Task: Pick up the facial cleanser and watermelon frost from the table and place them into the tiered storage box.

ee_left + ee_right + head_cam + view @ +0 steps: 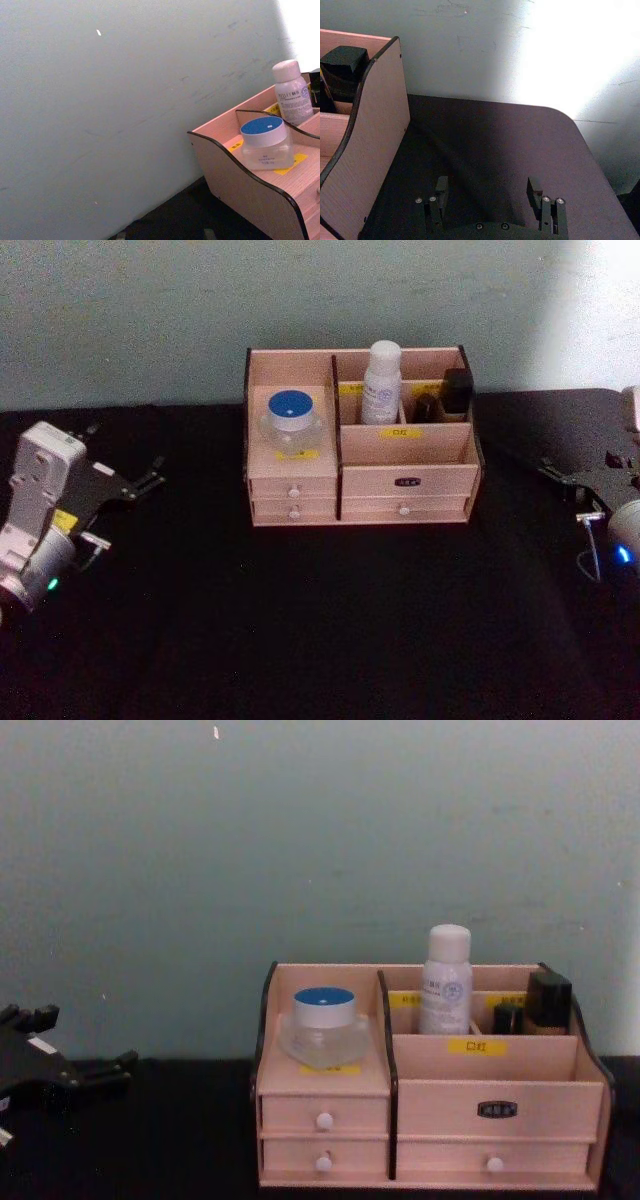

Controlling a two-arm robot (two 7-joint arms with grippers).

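While both arms sit out at the sides, the black table (320,630) lies bare in front of and beside the tiered storage box (360,485), which stands at the back edge against the pale wall (300,840). The left gripper (150,480) hovers well to the box's left, fingers apart, tips pointing toward the box's dark-edged side wall with open cloth between. The right gripper (490,192) is well to the box's right, fingers (441,187) spread wide with bare tabletop between and ahead of them; the table's rounded corner lies ahead of them and the box's side panel is off to one side of the tips. In the box, a clear jar with blue lid (290,420) sits on the left stepped shelf over a yellow label. A white bottle (381,380) stands upright in the rear middle compartment. A dark square-capped bottle (457,392) and a smaller dark item (427,406) stand in the rear right compartment. The front right tray holds nothing visible. The white-knobbed drawers are closed.
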